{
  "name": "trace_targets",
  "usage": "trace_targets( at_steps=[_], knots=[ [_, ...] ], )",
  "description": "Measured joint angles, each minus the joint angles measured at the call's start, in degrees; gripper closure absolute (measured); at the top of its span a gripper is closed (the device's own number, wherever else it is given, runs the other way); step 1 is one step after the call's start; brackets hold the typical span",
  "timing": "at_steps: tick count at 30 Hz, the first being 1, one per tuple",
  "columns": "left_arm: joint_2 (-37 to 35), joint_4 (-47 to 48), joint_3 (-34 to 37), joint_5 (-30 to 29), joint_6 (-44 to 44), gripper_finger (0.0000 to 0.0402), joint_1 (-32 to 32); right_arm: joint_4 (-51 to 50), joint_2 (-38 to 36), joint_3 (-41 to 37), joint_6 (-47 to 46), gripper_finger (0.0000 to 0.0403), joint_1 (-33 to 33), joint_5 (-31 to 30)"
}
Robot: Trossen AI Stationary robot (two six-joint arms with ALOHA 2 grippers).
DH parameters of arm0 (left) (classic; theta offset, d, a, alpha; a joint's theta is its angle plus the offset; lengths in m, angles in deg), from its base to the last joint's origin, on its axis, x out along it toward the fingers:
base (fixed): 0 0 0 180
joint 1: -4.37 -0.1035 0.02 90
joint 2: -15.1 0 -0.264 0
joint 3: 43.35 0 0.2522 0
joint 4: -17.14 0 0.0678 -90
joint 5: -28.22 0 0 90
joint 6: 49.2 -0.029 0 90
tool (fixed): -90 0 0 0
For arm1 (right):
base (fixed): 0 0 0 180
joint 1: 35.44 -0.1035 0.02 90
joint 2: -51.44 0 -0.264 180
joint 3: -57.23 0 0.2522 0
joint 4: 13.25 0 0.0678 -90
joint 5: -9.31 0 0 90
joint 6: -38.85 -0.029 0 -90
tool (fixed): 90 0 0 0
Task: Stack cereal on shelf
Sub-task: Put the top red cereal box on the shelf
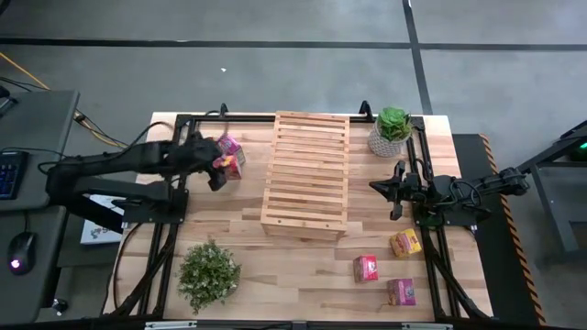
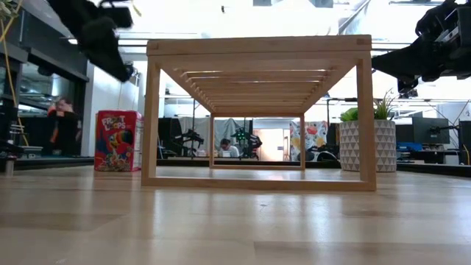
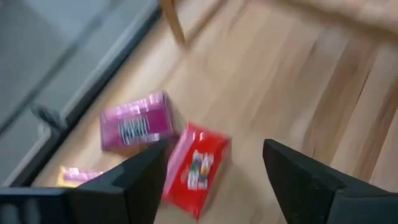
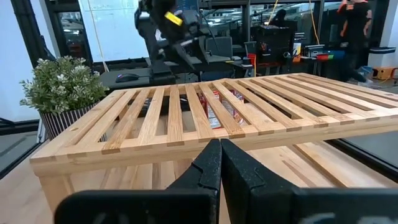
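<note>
The large light-wood slatted shelf (image 1: 305,174) stood mid-bench, with small red and pink cardboard cereal boxes (image 1: 230,156) beside its left end and three more boxes (image 1: 387,269) near its right front corner.

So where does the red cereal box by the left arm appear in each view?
High: red cereal box, left of the shelf.
Low: standing at left, beside the shelf leg.
Left wrist: centre, next to the pink box.
Right wrist: through the slats.
Shared landmark: the shelf.
</note>
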Motion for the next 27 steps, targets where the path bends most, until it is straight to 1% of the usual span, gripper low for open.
trace_targets(
  at_steps=[4,10,17,20,22,27],
  knots=[
    [7.1,1.8,-1.9,5.3,-3.2,0.0127,-3.4,0.0,0.0,0.0,-0.7,0.0403,0.0,0.0],
    [12.8,2.2,-3.2,5.8,-11.5,0.0124,-6.8,0.0,0.0,0.0,-5.4,0.0403,0.0,0.0],
    [13.8,3.3,-3.6,5.8,-20.4,0.0124,-10.1,0.0,0.0,0.0,-4.5,0.0403,0.0,0.0],
    [13.8,5.5,-3.6,7.4,-23.5,0.0124,-11.5,0.0,0.0,0.0,-4.5,0.0403,0.0,0.0],
    [13.8,6.2,-3.6,8.5,-25.3,0.0124,-12.5,0.0,0.0,0.0,-4.5,0.0403,0.0,0.0],
    [13.8,5.3,-3.6,8.8,-28.0,0.0124,-14.9,0.0,0.0,0.0,-4.5,0.0403,0.0,0.0]
  ],
)
